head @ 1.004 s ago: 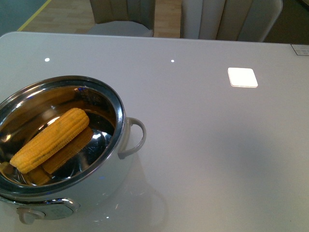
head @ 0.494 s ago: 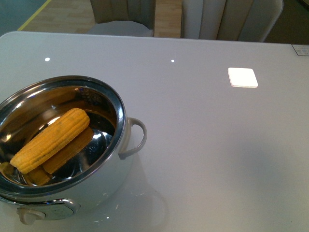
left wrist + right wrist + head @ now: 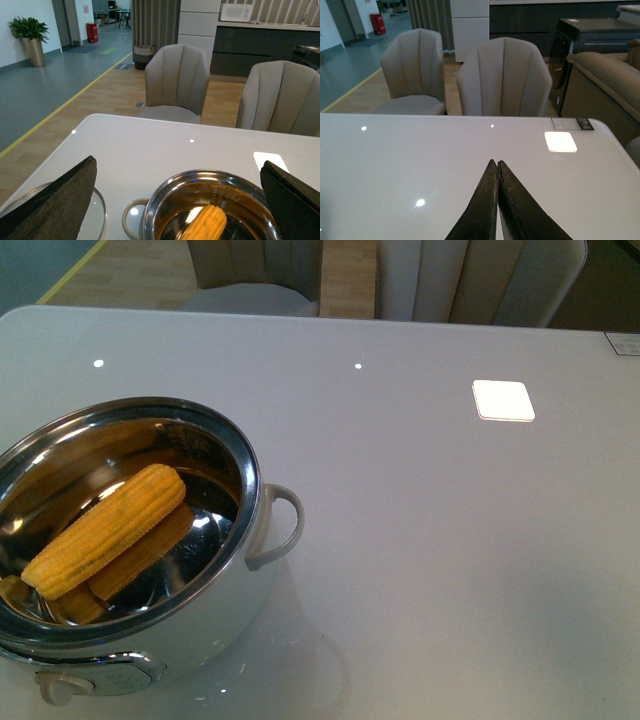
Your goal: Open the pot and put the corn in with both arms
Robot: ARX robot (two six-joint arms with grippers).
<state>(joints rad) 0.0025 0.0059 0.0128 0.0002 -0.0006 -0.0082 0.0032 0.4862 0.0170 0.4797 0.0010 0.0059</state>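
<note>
Left end effector point(image 3: 180, 200) with broad matte black fingers point(image 3: 55, 200), right end effector point(image 3: 498, 167) black, tapering to points

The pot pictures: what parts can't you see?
- Pot: left side cut off by the front view's left edge.
- Lid: mostly behind the left gripper's finger, left wrist view.
- Corn: lower end cut off, same view.

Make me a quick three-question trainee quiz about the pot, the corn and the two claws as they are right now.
1. True or false: the corn lies inside the pot.
2. Which claw is shut: (a) left claw or (b) right claw?
3. Fill in: the glass lid rests on the ____ beside the pot.

Key: 1 true; 2 b; 3 table.
</note>
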